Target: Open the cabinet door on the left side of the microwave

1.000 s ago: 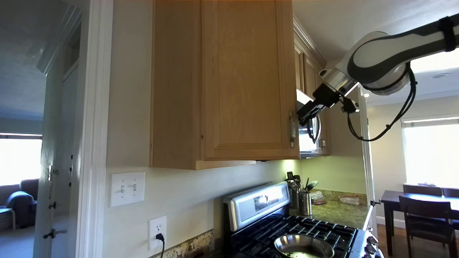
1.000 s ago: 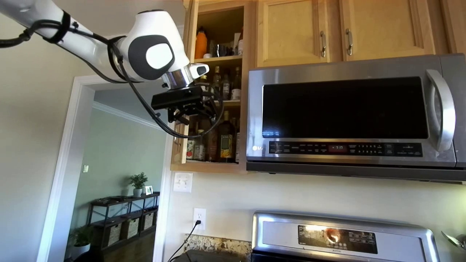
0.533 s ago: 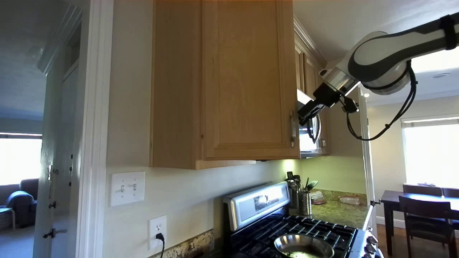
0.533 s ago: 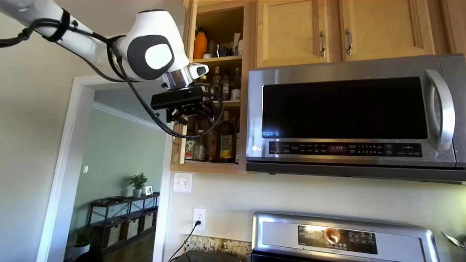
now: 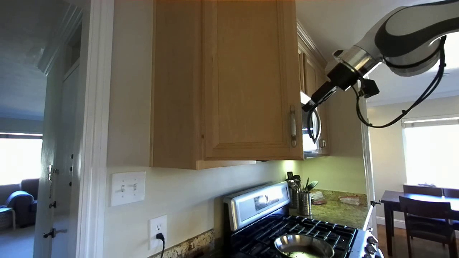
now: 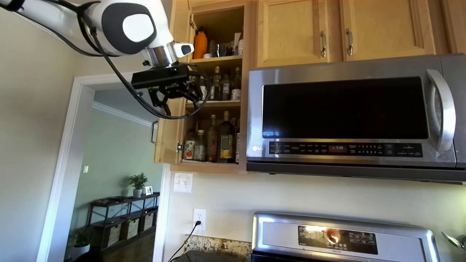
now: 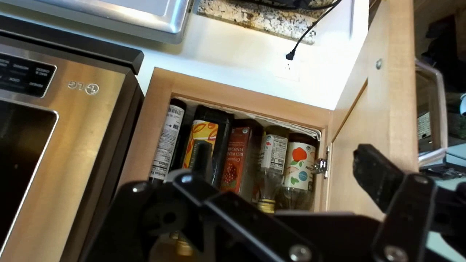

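Black two-finger robot gripper [image 7: 283, 160] is spread wide, fingertips [image 7: 369, 171] well apart in the wrist view. As for the tall light honey-wood recessed-panel cabinet door [image 6: 170, 140], it's standing open, at roughly 9 o'clock from the boxy stainless-steel and black microwave [image 6: 346, 109] in an exterior view. The door's slim silver bar handle [image 5: 293, 126] sits at about 7 o'clock from the fingertips in an exterior view; honestly can't tell if the gripper's touching the door. Labelled glass bottles [image 6: 226, 145] stand on the lower two shelves [image 6: 218, 104]. At 6 o'clock from the microwave there's a black-and-steel gas stove [image 6: 276, 233], with a round shiny metal pan [image 5: 304, 244] on top.
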Robot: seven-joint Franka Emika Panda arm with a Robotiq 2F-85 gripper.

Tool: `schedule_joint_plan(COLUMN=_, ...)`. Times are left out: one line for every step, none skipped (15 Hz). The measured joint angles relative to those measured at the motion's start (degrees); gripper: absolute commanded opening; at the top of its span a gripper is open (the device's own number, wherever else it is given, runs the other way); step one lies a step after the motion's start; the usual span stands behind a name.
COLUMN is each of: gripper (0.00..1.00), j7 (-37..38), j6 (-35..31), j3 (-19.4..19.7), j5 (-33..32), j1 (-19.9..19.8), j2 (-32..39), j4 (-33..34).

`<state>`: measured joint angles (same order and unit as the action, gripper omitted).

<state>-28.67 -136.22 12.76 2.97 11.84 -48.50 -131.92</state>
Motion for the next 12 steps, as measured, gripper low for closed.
schedule_joint_plan(gripper=1.00, j7=0.0, j6=0.5, j3=0.1, j5=0.0, j1=0.0, j2=-0.9, j4=0.0)
schedule_joint_plan(gripper=1.00, j7=0.0, j6=0.7, j3=0.1, j5=0.0, j1=0.0, j2=-1.7, j4=0.0)
schedule_joint_plan(gripper=1.00, j7=0.0, j6=0.8, j3=0.2, j5=0.0, j1=0.0, j2=-2.3, j4=0.0)
schedule_joint_plan(gripper=1.00, j7=0.0, j6=0.8, j3=0.3, j5=0.0, j1=0.0, j2=-2.6, j4=0.0)
schedule_joint_plan(gripper=1.00, j7=0.0, j6=0.8, j3=0.5, j5=0.0, j1=0.0, j2=-2.7, j4=0.0)
schedule_joint_plan(gripper=1.00, j7=0.0, j6=0.8, j3=0.6, j5=0.0, j1=0.0, j2=-2.6, j4=0.0)
schedule_joint_plan(gripper=1.00, j7=0.0, j6=0.7, j3=0.7, j5=0.0, j1=0.0, j2=-2.2, j4=0.0)
schedule_joint_plan(gripper=1.00, j7=0.0, j6=0.5, j3=0.8, j5=0.1, j1=0.3, j2=-1.6, j4=0.0)
schedule_joint_plan(gripper=1.00, j7=0.0, j6=0.2, j3=0.9, j5=0.5, j1=0.7, j2=-0.9, j4=0.0)
schedule_joint_plan(gripper=1.00, j7=0.0, j6=-0.2, j3=0.9, j5=1.0, j1=1.5, j2=0.1, j4=0.0)
schedule_joint_plan(gripper=1.00, j7=0.0, j6=-0.6, j3=1.0, j5=1.7, j1=2.4, j2=1.1, j4=0.0)
schedule_joint_plan(gripper=1.00, j7=-0.2, j6=-1.1, j3=1.0, j5=2.5, j1=3.5, j2=2.2, j4=0.1)
